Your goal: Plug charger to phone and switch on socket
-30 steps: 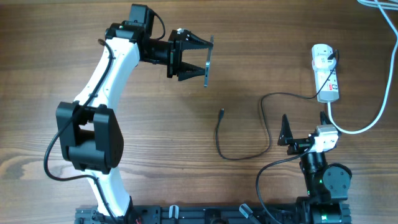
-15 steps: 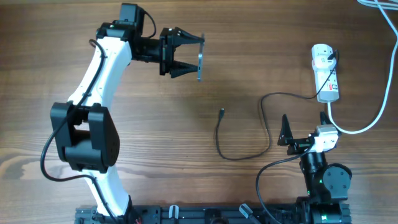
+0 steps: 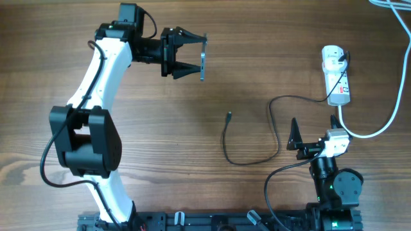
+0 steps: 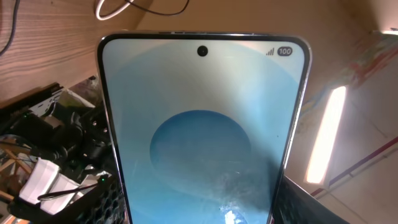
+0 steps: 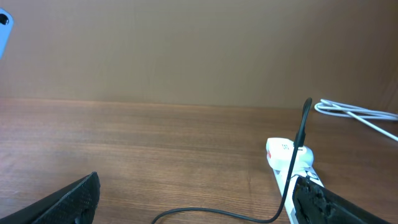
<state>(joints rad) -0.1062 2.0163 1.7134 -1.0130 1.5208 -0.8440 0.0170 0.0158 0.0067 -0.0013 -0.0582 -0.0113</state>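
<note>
My left hand [image 3: 198, 56] clamps the flat cyan-screened phone [image 4: 199, 124] aloft at eleven o'clock, likely ready for plugging; my right hand [image 5: 196, 180] gapes empty.

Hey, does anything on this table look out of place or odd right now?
Only the phone: the left pincer holds it on edge instead of flat, well away from the charger, whose tip lies loose on the table. Nothing looks spilled or damaged.
</note>
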